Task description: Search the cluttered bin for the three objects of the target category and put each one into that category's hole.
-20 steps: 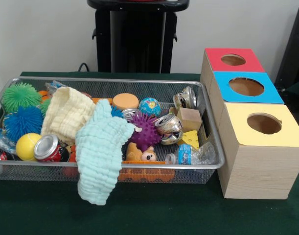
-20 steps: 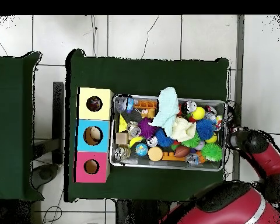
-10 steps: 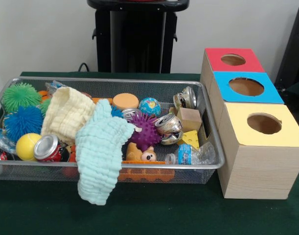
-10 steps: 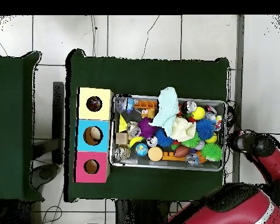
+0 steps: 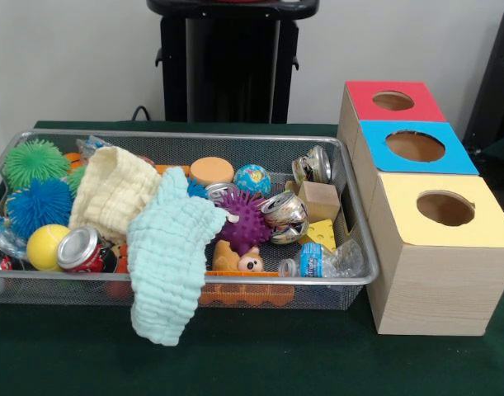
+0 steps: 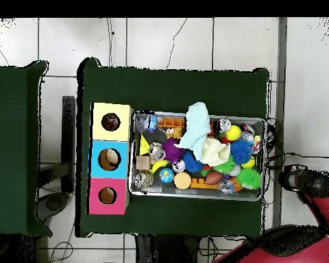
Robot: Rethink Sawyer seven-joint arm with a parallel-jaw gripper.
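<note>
The silver wire-mesh bin (image 5: pixel 235 137) sits on the green table, full of clutter; it also shows in the overhead view (image 6: pixel 195 194). A mint cloth (image 5: pixel 171 256) hangs over its near rim, next to a pale yellow cloth (image 5: pixel 111 190). In the bin lie a purple spiky ball (image 5: pixel 245 221), crushed cans (image 5: pixel 284 216), a red can (image 5: pixel 80 249), a wooden block (image 5: pixel 321 200) and a plastic bottle (image 5: pixel 322 260). The round hole (image 5: pixel 445 208) is in the yellow-topped box (image 5: pixel 433 272), right of the bin. The red and black arm (image 6: pixel 311 188) shows, off the table's edge; its black gripper is visible in the overhead view.
A blue-topped box (image 5: pixel 416 147) and a red-topped box (image 5: pixel 392 101) stand in a row behind the yellow one. The black pedestal (image 5: pixel 231 66) is behind the bin. A second green table (image 6: pixel 13 147) lies left in the overhead view.
The arm has drawn back from the bin's end, toward the bottom right of the overhead view. Nothing in the bin or the boxes has moved.
</note>
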